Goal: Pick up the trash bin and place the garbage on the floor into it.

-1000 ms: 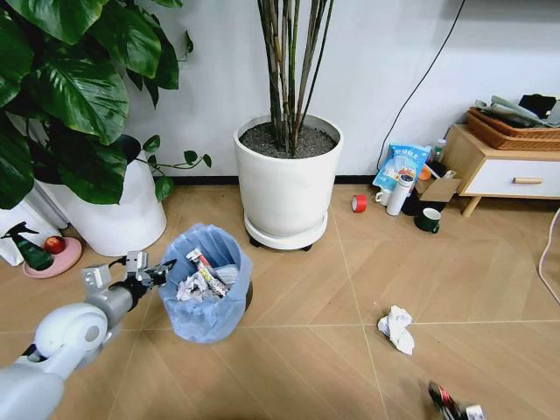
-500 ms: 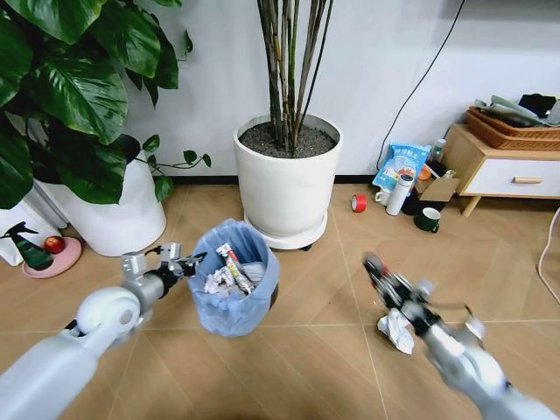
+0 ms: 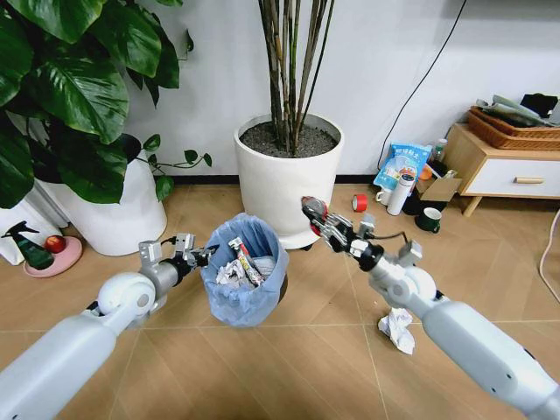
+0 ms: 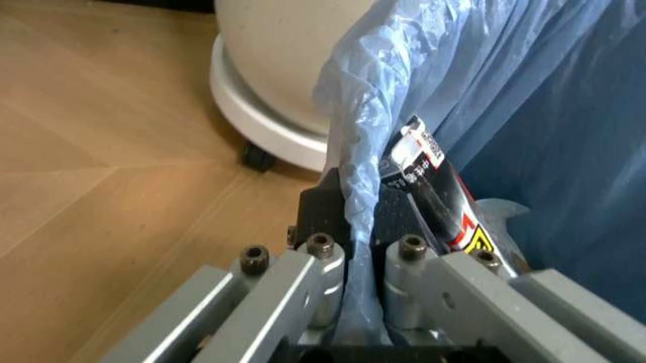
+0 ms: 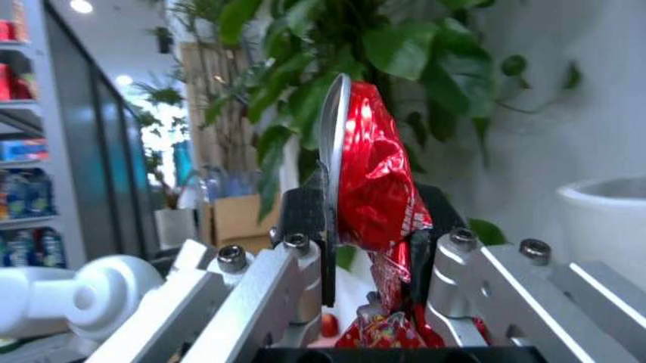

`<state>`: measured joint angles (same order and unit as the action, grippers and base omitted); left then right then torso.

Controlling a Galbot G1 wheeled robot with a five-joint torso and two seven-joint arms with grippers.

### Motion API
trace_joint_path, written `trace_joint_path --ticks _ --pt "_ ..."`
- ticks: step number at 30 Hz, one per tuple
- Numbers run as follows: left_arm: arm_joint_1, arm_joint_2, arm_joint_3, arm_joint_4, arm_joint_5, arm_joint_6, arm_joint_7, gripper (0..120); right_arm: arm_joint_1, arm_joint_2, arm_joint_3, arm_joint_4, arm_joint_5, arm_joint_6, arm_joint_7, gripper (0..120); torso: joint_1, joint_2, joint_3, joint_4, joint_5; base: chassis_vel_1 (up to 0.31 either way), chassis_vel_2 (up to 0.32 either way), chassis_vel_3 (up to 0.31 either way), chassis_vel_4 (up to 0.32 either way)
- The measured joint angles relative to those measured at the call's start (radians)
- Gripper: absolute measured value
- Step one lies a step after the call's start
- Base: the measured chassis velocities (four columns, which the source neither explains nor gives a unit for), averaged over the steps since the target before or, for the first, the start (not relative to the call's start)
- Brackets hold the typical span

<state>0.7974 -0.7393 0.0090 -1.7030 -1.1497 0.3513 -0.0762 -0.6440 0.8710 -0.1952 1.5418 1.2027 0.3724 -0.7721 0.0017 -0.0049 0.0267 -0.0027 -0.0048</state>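
— Gripping the bag-lined rim, the left tool (image 3: pixel 194 255) is clenched on the trash bin (image 3: pixel 245 278) and holds it on the floor (image 3: pixel 315 350), just in front of the big white plant pot (image 3: pixel 287 179).

— And the right tool (image 3: pixel 317 216)?

— Pinched tight on a crumpled red can (image 5: pixel 376 193), held in the air beside the bin's mouth, not over it yet, by my eye.

— How far along, would you say?

— Well on. The bin already holds paper wads (image 3: pixel 229 273) and a tube-like wrapper (image 3: pixel 245 261). The red piece hasn't gone in, and a crumpled white wad (image 3: pixel 397 328) lies on the floor under the right arm.

— Anything in the way?

— The pot on its wheeled base stands close behind both tools, so there's little room there. A red tape roll (image 3: pixel 359 203), a mug (image 3: pixel 428 220) and a blue-white packet (image 3: pixel 402 164) sit by the wooden cabinet (image 3: pixel 503 171) at the wall, close together.
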Motion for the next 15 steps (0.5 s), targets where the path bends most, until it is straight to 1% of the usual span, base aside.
trace_joint_path --ticks 1,4,5,8,13,15 --pt "0.0 0.0 0.0 0.0 0.0 0.0 0.0 0 0.0 0.0 0.0 0.0 0.0 0.0 0.0 15 0.0 0.0 0.0 0.0 0.0 0.0 0.0 0.0 0.0" --pt "-0.038 -0.023 0.027 0.015 -0.003 0.0 -0.002 0 0.083 0.021 -0.102 -0.01 0.038 -0.008 -0.003 15 0.0 0.0 0.0 0.0003 -0.0002 0.0 0.0 0.0 0.0" --pt "-0.038 -0.023 0.027 0.015 -0.003 0.0 -0.002 0 0.083 0.021 -0.102 -0.01 0.038 -0.008 -0.003 15 0.0 0.0 0.0 0.0003 -0.0002 0.0 0.0 0.0 0.0" --pt "-0.06 -0.037 0.042 0.022 -0.004 0.0 -0.005 0 0.123 0.04 -0.162 -0.024 0.045 -0.008 -0.002 15 0.0 0.0 0.0 0.0002 0.0 0.0 0.0 0.0 0.0" --pt "-0.071 -0.043 0.052 0.022 -0.005 0.003 -0.007 0 0.14 0.056 -0.193 -0.041 0.045 -0.008 0.0 15 0.0 0.0 0.0 0.0002 0.0 0.0 0.0 0.0 0.0" --pt "-0.078 -0.044 0.058 0.021 -0.01 0.006 -0.013 0 0.149 0.062 -0.221 -0.05 0.028 -0.008 0.028 15 0.0 0.0 0.0 0.0002 0.0001 0.0 0.0 0.0 0.0"
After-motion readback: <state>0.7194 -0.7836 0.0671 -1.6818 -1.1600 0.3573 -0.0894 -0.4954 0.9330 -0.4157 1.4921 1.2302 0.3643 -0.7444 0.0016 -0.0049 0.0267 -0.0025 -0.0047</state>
